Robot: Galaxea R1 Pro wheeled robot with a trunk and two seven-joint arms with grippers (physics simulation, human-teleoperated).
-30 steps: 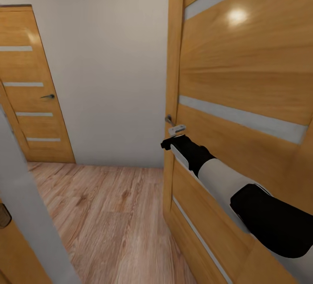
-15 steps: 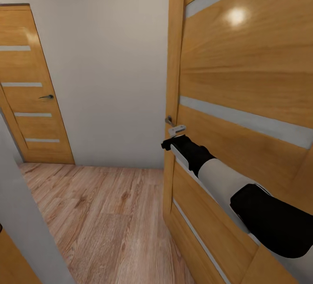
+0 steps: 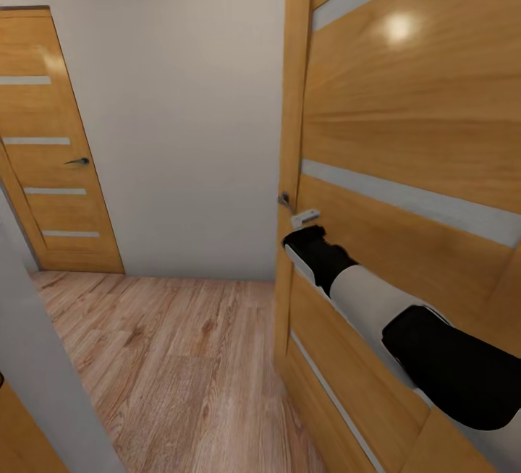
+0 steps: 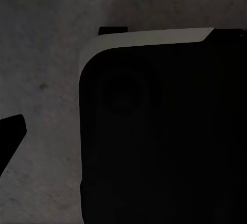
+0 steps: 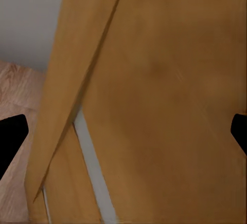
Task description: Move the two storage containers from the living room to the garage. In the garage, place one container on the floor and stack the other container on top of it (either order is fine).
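The two storage containers are out of view. I am at a doorway, facing a hallway with a light wood-plank floor (image 3: 181, 357). My right arm reaches forward to a tall wooden door (image 3: 405, 118), and my right gripper (image 3: 302, 228) sits against the door's face just below its metal handle (image 3: 284, 199). In the right wrist view the right gripper (image 5: 123, 134) is open, its dark fingertips (image 5: 10, 136) wide apart with the door panel between them and nothing held. In the left wrist view one dark fingertip (image 4: 11, 131) of my left gripper (image 4: 123, 136) shows beside a large black rounded body (image 4: 164, 131), over a dark grey mottled surface.
A second wooden door (image 3: 51, 191) with a lever handle (image 3: 78, 161) stands shut at the far left. A plain white wall (image 3: 181, 111) closes the hallway ahead. A pale grey edge (image 3: 43, 372) rises close on my left.
The near door's edge and my right gripper have shifted slightly to the right. Earlier the whole picture slid a little, so the camera moved.
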